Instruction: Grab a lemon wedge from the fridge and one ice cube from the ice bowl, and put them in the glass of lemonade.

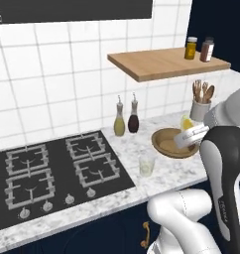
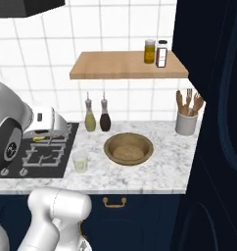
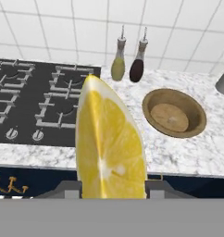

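Observation:
My gripper [image 3: 111, 190] is shut on the lemon wedge [image 3: 109, 148], a bright yellow slice that stands up between the fingers and looms large in the hand view. In the left base view the lemon wedge [image 1: 186, 122] and gripper [image 1: 191, 134] hang above the counter, in front of the far right rim of the ice bowl [image 1: 174, 144]. The brown ice bowl [image 2: 128, 148] sits on the marble counter; I cannot make out ice inside it. The glass of lemonade [image 1: 146, 164] stands to its left, near the stove [image 1: 57, 168]. The fridge is out of view.
Two stoppered bottles [image 1: 126, 119] stand at the wall behind the glass. A grey utensil cup [image 2: 186, 122] is at the back right. A wooden shelf [image 2: 130, 64] with spice jars hangs above the bowl. A dark navy panel [image 2: 213, 122] closes off the right.

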### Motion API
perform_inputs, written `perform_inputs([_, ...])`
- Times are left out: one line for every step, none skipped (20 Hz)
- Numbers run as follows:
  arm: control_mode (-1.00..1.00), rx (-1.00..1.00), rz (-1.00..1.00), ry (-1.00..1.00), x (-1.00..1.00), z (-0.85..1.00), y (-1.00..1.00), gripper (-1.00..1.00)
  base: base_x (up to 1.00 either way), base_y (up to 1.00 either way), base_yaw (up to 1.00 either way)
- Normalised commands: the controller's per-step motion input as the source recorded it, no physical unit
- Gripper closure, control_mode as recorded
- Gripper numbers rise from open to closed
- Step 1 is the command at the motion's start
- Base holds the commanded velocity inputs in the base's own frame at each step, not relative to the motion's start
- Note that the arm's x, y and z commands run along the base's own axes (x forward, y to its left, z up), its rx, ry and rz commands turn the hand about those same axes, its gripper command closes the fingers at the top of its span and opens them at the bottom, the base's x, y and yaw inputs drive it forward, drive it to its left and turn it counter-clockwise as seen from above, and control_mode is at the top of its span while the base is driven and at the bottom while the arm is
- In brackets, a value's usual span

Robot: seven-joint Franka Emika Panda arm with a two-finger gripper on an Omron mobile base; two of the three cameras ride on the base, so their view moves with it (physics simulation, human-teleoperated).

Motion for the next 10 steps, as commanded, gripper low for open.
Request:
perform_inputs([1.0,0.0,0.0,0.0,0.0,0.0,0.0,1.0,0.08,0.0,0.41])
perform_inputs([1.0,0.0,0.0,0.0,0.0,0.0,0.0,1.0,0.07,0.0,0.4])
perform_inputs([1.0,0.0,0.0,0.0,0.0,0.0,0.0,1.0,0.16,0.04,0.36])
perform_inputs([1.0,0.0,0.0,0.0,0.0,0.0,0.0,1.0,0.26,0.13,0.25])
perform_inputs([1.0,0.0,0.0,0.0,0.0,0.0,0.0,1.0,0.23,0.14,0.12])
perform_inputs([1.0,0.0,0.0,0.0,0.0,0.0,0.0,1.0,0.11,0.04,0.04])
perform_inputs([-1.0,0.0,0.0,0.0,0.0,-0.04,0.0,1.0,0.0,0.0,0.0])
perform_inputs([-1.0,0.0,0.0,0.0,0.0,0.0,0.0,1.0,0.0,0.0,0.0])
perform_inputs([-1.0,0.0,0.0,0.0,0.0,0.0,0.0,1.0,0.0,0.0,0.0])
perform_inputs([-1.0,0.0,0.0,0.0,0.0,0.0,0.0,1.0,0.0,0.0,0.0])
